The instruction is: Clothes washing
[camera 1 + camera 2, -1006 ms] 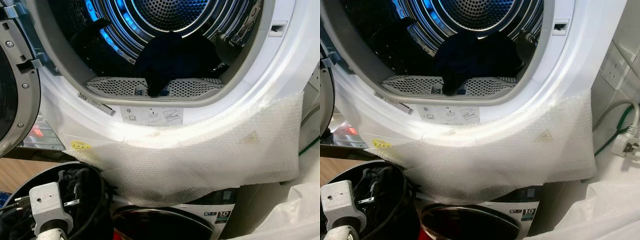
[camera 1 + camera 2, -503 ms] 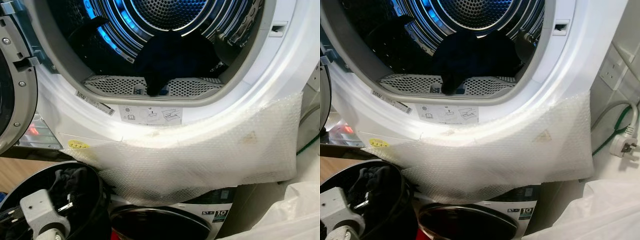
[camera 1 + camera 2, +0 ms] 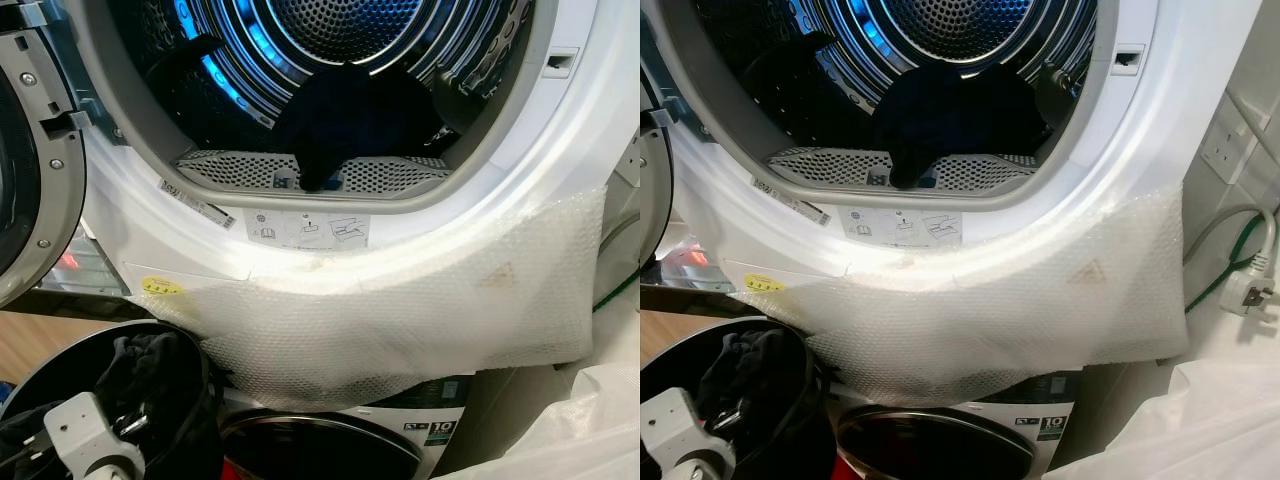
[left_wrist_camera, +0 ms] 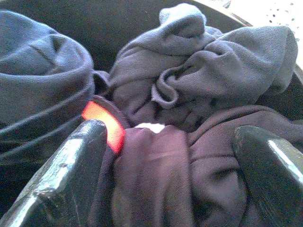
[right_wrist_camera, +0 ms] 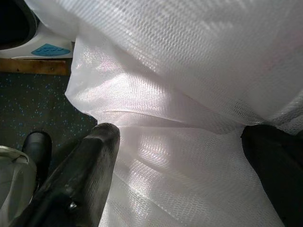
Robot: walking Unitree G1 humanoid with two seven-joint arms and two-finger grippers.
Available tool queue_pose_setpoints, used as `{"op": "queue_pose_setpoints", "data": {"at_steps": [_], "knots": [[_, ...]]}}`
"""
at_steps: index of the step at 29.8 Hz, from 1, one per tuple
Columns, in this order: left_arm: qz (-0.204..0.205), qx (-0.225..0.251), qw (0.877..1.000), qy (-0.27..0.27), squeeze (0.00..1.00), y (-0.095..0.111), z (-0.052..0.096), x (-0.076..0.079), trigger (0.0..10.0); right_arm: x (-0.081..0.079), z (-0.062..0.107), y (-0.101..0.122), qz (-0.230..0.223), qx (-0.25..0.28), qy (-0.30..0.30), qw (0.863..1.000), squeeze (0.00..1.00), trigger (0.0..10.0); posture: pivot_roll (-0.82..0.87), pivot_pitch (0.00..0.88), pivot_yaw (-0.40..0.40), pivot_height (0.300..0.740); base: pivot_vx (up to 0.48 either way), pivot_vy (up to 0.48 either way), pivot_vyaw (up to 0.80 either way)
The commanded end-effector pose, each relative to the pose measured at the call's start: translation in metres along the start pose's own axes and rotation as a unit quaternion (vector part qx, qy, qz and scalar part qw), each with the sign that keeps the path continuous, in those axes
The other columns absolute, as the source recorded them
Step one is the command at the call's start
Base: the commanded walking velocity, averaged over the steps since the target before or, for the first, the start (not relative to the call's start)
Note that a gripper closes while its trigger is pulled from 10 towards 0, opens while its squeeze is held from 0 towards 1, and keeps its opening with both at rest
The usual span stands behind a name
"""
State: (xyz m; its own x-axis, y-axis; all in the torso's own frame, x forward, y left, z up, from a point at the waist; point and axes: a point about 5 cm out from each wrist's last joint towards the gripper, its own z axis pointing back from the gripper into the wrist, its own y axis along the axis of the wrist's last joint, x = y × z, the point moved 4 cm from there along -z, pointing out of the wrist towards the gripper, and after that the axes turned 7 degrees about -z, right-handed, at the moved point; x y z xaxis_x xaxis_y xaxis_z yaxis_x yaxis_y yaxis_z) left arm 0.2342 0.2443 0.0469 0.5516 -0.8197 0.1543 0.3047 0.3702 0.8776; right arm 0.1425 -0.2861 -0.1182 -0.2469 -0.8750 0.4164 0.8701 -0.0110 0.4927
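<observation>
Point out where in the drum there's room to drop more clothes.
Free: the drum left of the dark garment, up to its left wall, and the lit back above it. Crowded: the middle, where that garment droops over the perforated lip. The left gripper is open over clothes in the black basket.

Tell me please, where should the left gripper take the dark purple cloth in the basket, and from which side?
Probably at the raised fold of the dark purple cloth, from above: the open left gripper already has a finger on each side.
</observation>
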Motion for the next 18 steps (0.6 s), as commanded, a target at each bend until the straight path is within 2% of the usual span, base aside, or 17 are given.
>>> {"op": "queue_pose_setpoints", "data": {"at_steps": [1, 3, 5, 6, 7, 10, 14, 18], "knots": [[0.031, -0.033, 0.999, -0.005, 1.0, -0.016, 0.0, 0.012, 10.0, 0.013, -0.002, 0.002, 0.002, 0.004, -0.015, 1.0, 0.0, 10.0, 0.09, 0.0, 0.022, 0.74, 0.0, 0.0, 0.0], [0.046, -0.04, 0.998, -0.008, 1.0, -0.016, -0.004, 0.015, 10.0, 0.013, -0.002, 0.004, 0.007, 0.007, -0.015, 1.0, 0.0, 10.0, 0.08, 0.0, 0.014, 0.74, 0.0, 0.0, 0.0], [0.045, -0.05, 0.998, -0.001, 1.0, -0.017, -0.007, 0.015, 10.0, 0.012, -0.002, 0.004, 0.007, 0.008, -0.015, 1.0, 0.0, 10.0, 0.08, 0.0, 0.014, 0.74, 0.0, 0.0, 0.0], [0.049, -0.057, 0.997, 0.004, 0.86, -0.019, -0.009, 0.014, 10.0, 0.012, -0.002, 0.005, 0.007, 0.009, -0.015, 1.0, 0.0, 10.0, 0.08, 0.0, 0.014, 0.74, 0.0, 0.0, 0.0], [0.047, -0.061, 0.997, 0.005, 0.0, -0.02, -0.009, 0.014, 10.0, 0.012, -0.003, 0.006, 0.007, 0.01, -0.015, 1.0, 0.0, 10.0, 0.08, 0.0, 0.013, 0.74, 0.0, 0.0, 0.0], [0.055, -0.085, 0.995, 0.009, 0.0, -0.026, -0.009, 0.015, 10.0, 0.013, -0.003, 0.009, 0.009, 0.014, -0.016, 1.0, 0.0, 10.0, 0.07, 0.0, 0.009, 0.74, 0.0, 0.0, 0.0], [0.019, -0.1, 0.995, 0.016, 0.0, -0.03, -0.008, 0.014, 10.0, 0.015, -0.004, 0.012, 0.012, 0.017, -0.018, 1.0, 0.0, 10.0, 0.08, 0.0, 0.003, 0.74, 0.0, 0.0, 0.0], [0.006, -0.118, 0.993, 0.028, 0.0, -0.033, -0.007, 0.011, 10.0, 0.016, -0.004, 0.013, 0.019, 0.02, -0.016, 0.999, 0.0, 10.0, 0.08, 0.0, -0.001, 0.74, 0.0, 0.0, 0.0]]}}
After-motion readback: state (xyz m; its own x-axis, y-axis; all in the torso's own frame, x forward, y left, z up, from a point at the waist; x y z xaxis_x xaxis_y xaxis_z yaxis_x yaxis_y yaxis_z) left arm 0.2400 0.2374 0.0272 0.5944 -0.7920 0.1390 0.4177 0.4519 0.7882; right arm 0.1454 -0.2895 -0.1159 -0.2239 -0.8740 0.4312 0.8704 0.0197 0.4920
